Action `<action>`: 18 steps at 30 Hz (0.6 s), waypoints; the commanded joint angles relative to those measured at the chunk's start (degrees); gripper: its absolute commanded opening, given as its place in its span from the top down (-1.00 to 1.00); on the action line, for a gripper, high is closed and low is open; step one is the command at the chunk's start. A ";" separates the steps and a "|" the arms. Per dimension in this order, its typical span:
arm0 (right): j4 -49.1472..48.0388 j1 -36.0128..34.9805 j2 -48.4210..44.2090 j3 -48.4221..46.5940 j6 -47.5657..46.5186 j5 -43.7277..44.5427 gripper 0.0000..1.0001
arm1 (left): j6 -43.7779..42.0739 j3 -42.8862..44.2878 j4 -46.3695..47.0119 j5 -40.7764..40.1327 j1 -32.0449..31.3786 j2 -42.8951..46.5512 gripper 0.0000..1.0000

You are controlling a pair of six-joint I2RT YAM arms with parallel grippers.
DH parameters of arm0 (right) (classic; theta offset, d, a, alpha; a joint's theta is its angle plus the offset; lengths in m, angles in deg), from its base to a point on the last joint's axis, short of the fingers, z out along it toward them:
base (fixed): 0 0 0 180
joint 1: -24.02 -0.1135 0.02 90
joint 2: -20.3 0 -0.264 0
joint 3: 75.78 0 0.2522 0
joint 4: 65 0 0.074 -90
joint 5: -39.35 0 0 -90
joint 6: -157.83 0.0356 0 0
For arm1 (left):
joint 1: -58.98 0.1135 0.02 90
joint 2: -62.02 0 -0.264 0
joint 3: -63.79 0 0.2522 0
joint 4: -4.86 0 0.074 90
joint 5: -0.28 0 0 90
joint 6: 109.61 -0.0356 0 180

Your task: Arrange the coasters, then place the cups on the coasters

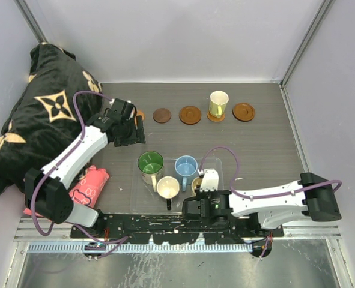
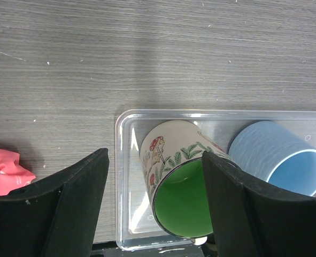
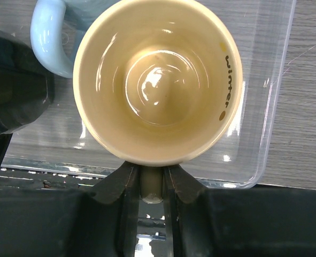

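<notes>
Four brown coasters lie in a row at the back (image 1: 161, 115) (image 1: 190, 114) (image 1: 244, 111); one of them (image 1: 216, 117) carries a cream-white cup (image 1: 218, 103). A further coaster (image 1: 140, 113) peeks out beside my left gripper (image 1: 136, 129), which hangs open and empty. In the left wrist view, the green-inside cup (image 2: 182, 187) and the light blue cup (image 2: 278, 155) show beyond its fingers (image 2: 67, 203). My right gripper (image 3: 152, 182) is shut on the handle of the yellow-tan cup (image 3: 158, 80) at the tray's near edge. A black cup with a white inside (image 1: 168, 187) stands beside it.
The clear plastic tray (image 1: 222, 165) holds the four cups near the arm bases. A black patterned cloth (image 1: 42, 114) is heaped at the left, with a pink packet (image 1: 90, 186) in front of it. White walls close the back and sides.
</notes>
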 commanded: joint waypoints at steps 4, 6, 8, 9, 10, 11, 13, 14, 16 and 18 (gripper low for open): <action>0.24 0.25 0.69 -0.83 1.07 0.90 0.99 | -0.44 -0.29 1.26 0.42 -0.14 2.67 -0.44; 0.69 0.26 0.51 -0.95 1.39 0.86 0.99 | -0.41 -0.25 1.30 0.50 -0.15 2.51 -0.44; 2.32 0.20 0.15 -1.54 2.62 1.25 0.99 | -0.45 -0.23 1.30 0.56 -0.14 2.55 -0.44; 3.17 0.19 -0.28 -1.88 3.05 1.66 0.99 | -0.46 -0.16 1.30 0.58 -0.17 2.55 -0.44; 4.34 0.09 -0.83 -2.25 3.54 2.20 0.99 | -0.41 -0.14 1.30 0.49 -0.17 2.64 -0.44; 5.49 0.13 -1.45 -2.64 4.04 2.81 0.99 | -0.48 -0.10 1.30 0.44 -0.17 2.60 -0.44; 8.09 0.18 -3.18 -3.81 4.74 4.52 0.99 | -0.55 -0.03 1.28 0.43 -0.15 2.51 -0.44; 9.61 0.17 -3.91 -4.64 5.04 5.27 0.99 | -0.55 -0.06 1.30 0.45 -0.21 2.48 -0.44; 11.92 0.18 -5.19 -6.12 5.05 6.56 0.99 | -0.42 -0.06 1.38 0.51 -0.23 2.40 -0.44; 14.07 0.17 -5.94 -7.70 5.19 7.33 0.99 | -0.38 -0.01 1.45 0.64 -0.23 2.19 -0.44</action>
